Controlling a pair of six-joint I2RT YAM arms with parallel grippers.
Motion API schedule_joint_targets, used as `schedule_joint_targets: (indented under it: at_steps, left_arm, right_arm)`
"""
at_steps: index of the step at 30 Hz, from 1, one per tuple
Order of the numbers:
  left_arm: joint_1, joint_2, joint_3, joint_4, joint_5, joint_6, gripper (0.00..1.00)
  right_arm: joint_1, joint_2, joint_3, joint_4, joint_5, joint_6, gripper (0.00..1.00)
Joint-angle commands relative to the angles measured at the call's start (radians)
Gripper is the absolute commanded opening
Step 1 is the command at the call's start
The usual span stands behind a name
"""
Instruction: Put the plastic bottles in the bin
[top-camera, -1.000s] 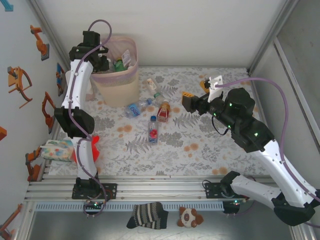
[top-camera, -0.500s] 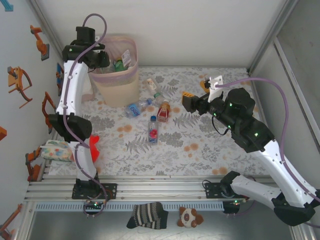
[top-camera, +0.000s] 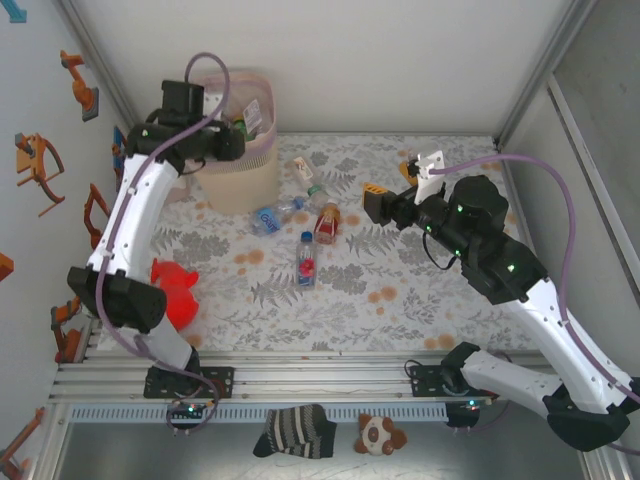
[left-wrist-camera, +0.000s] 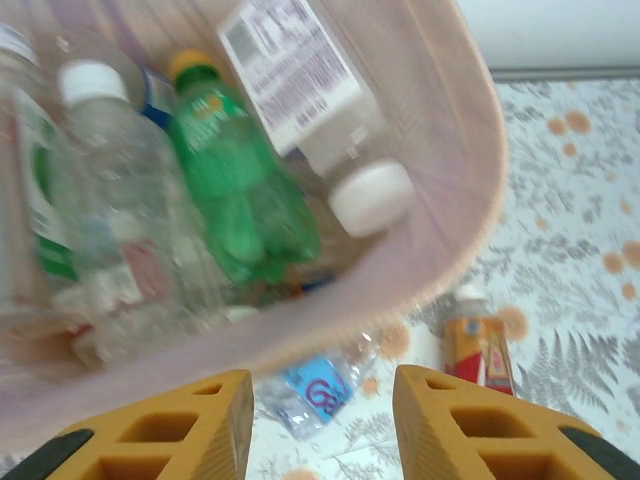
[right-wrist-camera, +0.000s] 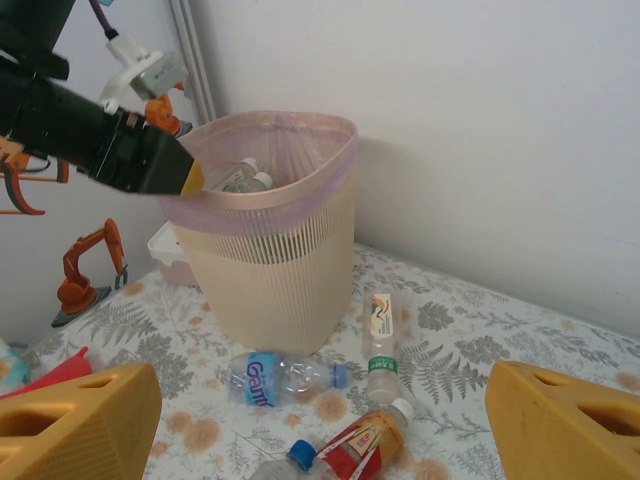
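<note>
Left wrist view: the left claw (left-wrist-camera: 322, 425) hangs partly open and empty over the tall beige pink-lined bin (left-wrist-camera: 470, 150) at the desk's far-left corner, with plastic bottles (left-wrist-camera: 240, 190) inside. The right claw (right-wrist-camera: 325, 425) gapes. Likely next: grasp a loose bottle (top-camera: 303, 258) mid-desk.

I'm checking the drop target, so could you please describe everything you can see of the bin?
The bin is a tall beige basket with ribbed plastic-looking walls and a translucent pink bag folded over its rim. It stands upright at the far left of the table, open-topped, holding several bottles, among them a green bottle. The left gripper hovers open over it.
</note>
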Motion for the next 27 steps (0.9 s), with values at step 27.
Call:
schedule_joint_targets:
  at_steps: [27]
  left_arm:
    - [-0.336,0.046,-0.49,0.31,-0.41,0.479,0.67]
  right_arm:
    - [-0.006,0.018,0.028,-0.02,0.01,-0.037,0.83]
